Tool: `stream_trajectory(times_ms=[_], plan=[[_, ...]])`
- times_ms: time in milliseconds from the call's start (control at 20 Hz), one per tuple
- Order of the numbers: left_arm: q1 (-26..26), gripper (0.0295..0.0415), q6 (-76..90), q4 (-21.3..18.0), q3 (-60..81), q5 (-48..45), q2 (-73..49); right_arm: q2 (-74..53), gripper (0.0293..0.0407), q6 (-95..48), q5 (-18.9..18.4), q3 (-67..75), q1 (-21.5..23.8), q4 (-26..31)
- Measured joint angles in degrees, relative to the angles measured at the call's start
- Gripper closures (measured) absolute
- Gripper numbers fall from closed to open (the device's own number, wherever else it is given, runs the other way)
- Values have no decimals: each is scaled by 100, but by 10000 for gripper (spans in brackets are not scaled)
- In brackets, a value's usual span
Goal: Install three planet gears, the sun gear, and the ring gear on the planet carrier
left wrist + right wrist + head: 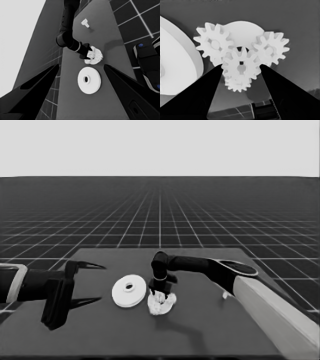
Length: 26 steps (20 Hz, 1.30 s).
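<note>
Midway across the surface, the right gripper [240, 68] has its jaws seemingly clamped on the centre gear [240, 65] atop the smaller round part [243, 30]; the larger round part [129, 291] lies just beside. The left gripper [89, 284] waits, jaws apart.

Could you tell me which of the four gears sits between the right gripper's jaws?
The middle gear, over the smaller round part's centre; the other three surround it outside the right gripper.

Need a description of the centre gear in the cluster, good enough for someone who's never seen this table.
Start at the larger round part near mid-table. Just to its right the right gripper stands over the smaller round part, which carries four gears. The wanted gear sits in the middle between the gripper's fingers, overlapping the three outer gears, which sit around the rim.
</note>
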Motion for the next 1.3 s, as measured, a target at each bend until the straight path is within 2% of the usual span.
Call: stream_trajectory(times_ms=[1300], plan=[[0,326,0,0,0,0,0,0,390,1560,0,0,-1,0]])
